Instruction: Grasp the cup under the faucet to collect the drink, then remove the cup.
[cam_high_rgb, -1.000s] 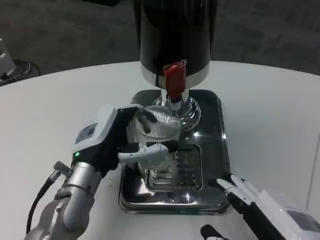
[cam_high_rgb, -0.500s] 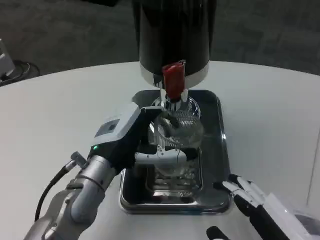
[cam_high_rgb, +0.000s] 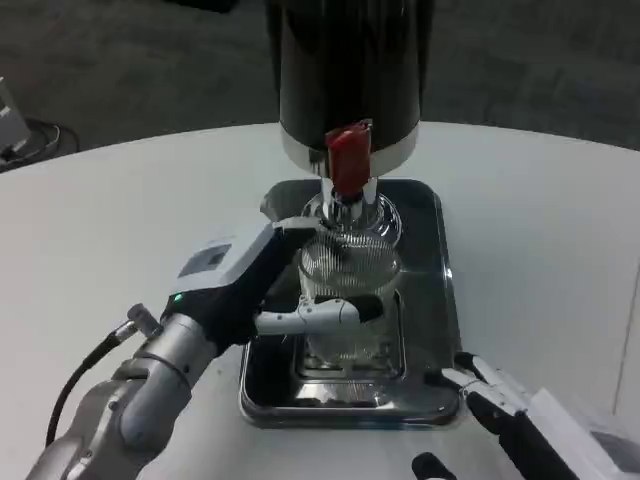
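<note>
A dark carpeted floor lies behind the round white table (cam_high_rgb: 120, 230), whose far edge curves across the top of the head view. On the table stands a tall black drink dispenser (cam_high_rgb: 348, 70), its upper part cut off by the frame, with a red tap handle (cam_high_rgb: 349, 160) above a chrome faucet (cam_high_rgb: 349, 205). Under it sits a shiny steel drip tray (cam_high_rgb: 425, 220) with a slotted grate, partly hidden. The left hand (cam_high_rgb: 245, 285) reaches in from the lower left and grips the clear ribbed cup (cam_high_rgb: 350, 270), fingers wrapped round its front; the cup stands on the tray directly beneath the faucet. Whether liquid is inside cannot be made out. The right hand (cam_high_rgb: 500, 405) is cropped at the lower right corner, just beside the tray's near corner, holding nothing, its fingers extended.
</note>
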